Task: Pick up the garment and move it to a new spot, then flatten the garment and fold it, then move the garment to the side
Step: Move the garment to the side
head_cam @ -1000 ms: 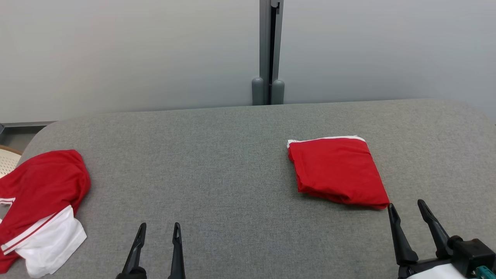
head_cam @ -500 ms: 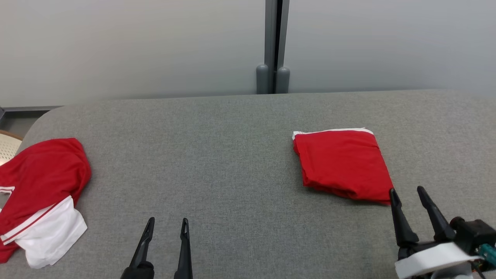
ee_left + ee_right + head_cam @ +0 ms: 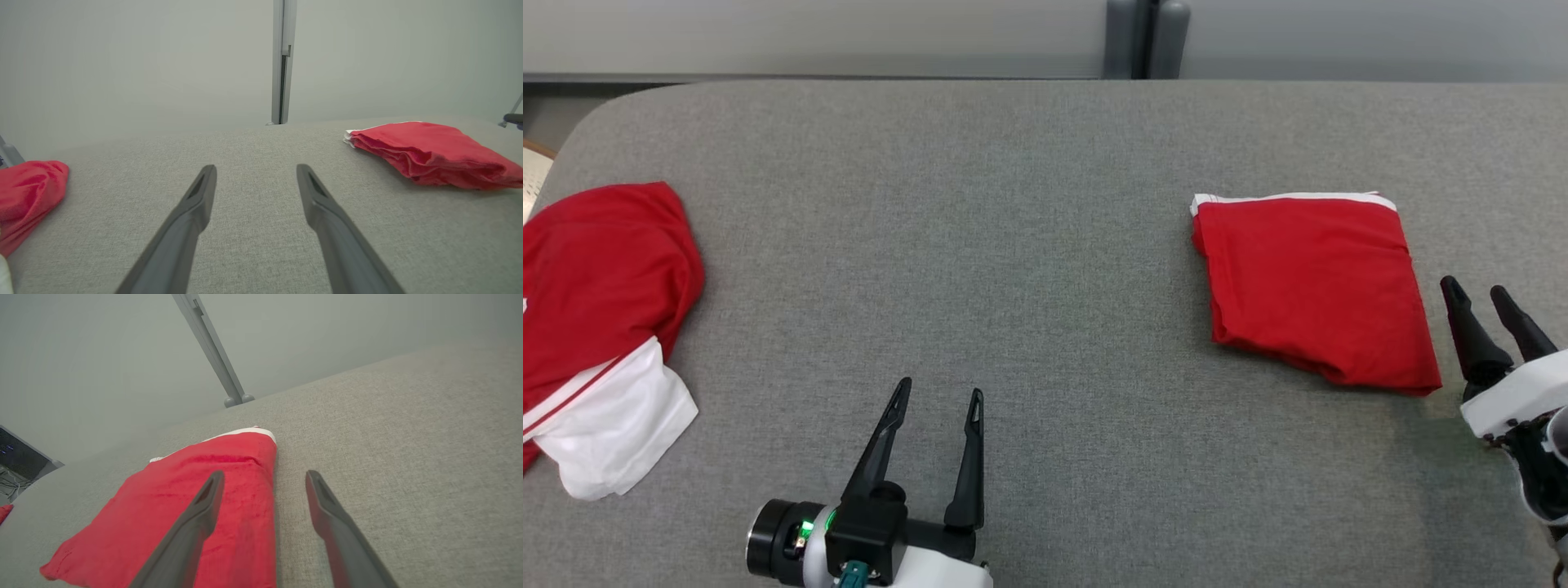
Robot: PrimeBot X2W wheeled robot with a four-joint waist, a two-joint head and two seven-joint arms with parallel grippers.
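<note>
A folded red garment (image 3: 1311, 286) with a white edge lies flat on the right of the grey table (image 3: 1029, 204). A crumpled red and white garment (image 3: 596, 310) lies at the table's left end. My right gripper (image 3: 1472, 287) is open and empty, just right of the folded garment's right edge. In the right wrist view its left finger (image 3: 192, 531) hangs over the folded garment (image 3: 184, 510). My left gripper (image 3: 939, 392) is open and empty over bare table between the two garments. In the left wrist view the left gripper (image 3: 255, 167) points at the back wall.
A grey post (image 3: 1145, 37) stands behind the table's far edge against a pale wall. A bit of a woven pale object (image 3: 531, 167) shows past the table's left corner. Bare table stretches between the garments.
The head view has tilted down, so the whole picture shifted. Against the garments, both grippers reach farther up the table; the right one has gone from the folded garment's near corner to alongside its right edge.
</note>
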